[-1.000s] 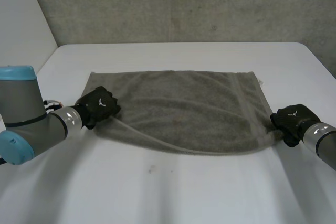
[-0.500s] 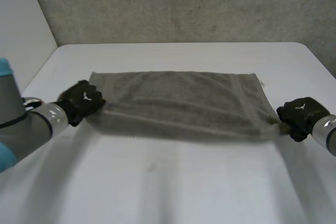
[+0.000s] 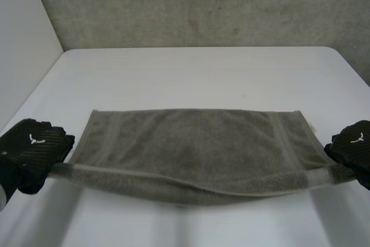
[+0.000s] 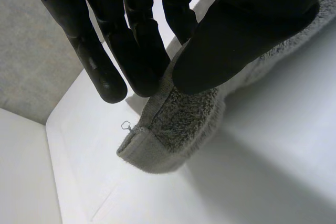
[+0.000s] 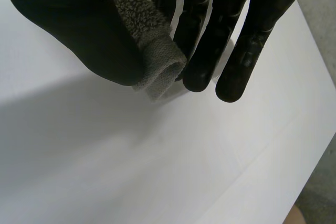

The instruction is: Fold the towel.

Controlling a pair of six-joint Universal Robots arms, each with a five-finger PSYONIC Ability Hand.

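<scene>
Hands at both near corners of the towel (image 3: 196, 148), and its near edge is up off the white table (image 3: 191, 73).

At the towel's near left corner, the left hand (image 3: 32, 153) has a proper grip. In the left wrist view, the thumb (image 4: 247, 35) bears down on one face of the cloth. The fingers (image 4: 131, 45) run straight along the other face, so the corner is pinched between them. Just past those fingertips the hemmed tip of the corner sticks out, rolled over on itself. A small loose thread (image 4: 127, 126) curls off its seam.

Across the towel's middle, grey terry stretches wide between the two hands. The far edge runs straight. The near edge carries a paler hem band (image 3: 260, 186) and sags a little at its centre, throwing a soft shadow on the table beneath. Whether the far edge touches the table I can't tell. Beyond that far edge there is bare table, then a rough grey wall (image 3: 202, 4).

At the towel's near right corner, the right hand (image 3: 352, 146) mirrors the left one. In the right wrist view, its thumb (image 5: 68, 30) sits on one side of the cloth and its straight fingers (image 5: 231, 30) on the other. A doubled-over tip of towel is squeezed between them and pokes out beside the fingertips. That makes a pinch on this corner too, with the cloth held clear of the table below it.
</scene>
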